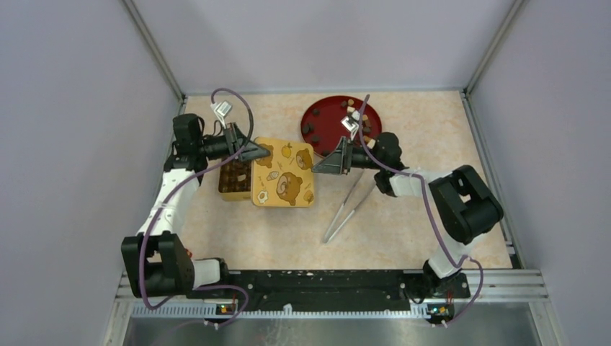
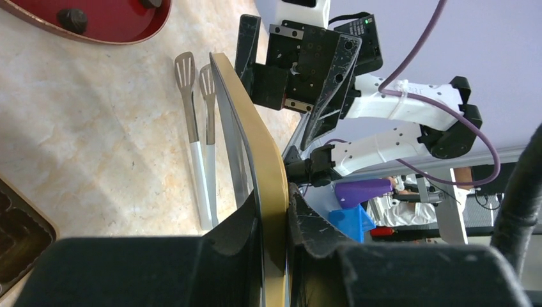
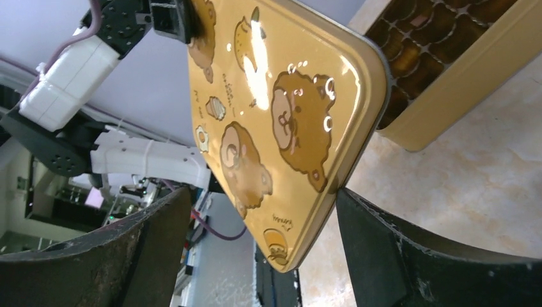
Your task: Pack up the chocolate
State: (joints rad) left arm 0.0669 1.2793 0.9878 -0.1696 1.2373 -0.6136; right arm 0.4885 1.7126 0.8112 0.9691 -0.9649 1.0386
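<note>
One grip alone carries the yellow lid (image 1: 283, 173): the left gripper (image 2: 273, 199) is clamped on its edge, and the right gripper (image 3: 262, 195) has its jaws wide apart around the opposite edge. Held so thinly and tilted, the lid may pivot or slip and drop on the tin (image 1: 232, 180) beneath. The chocolate (image 1: 308, 129) lies on the red plate (image 1: 326, 112), just beyond the right gripper; whether pieces sit in the tin I cannot tell. The tongs (image 1: 349, 205) lie on the table (image 1: 432, 130). The lid hangs over part of the tin, so it blocks the packing
</note>
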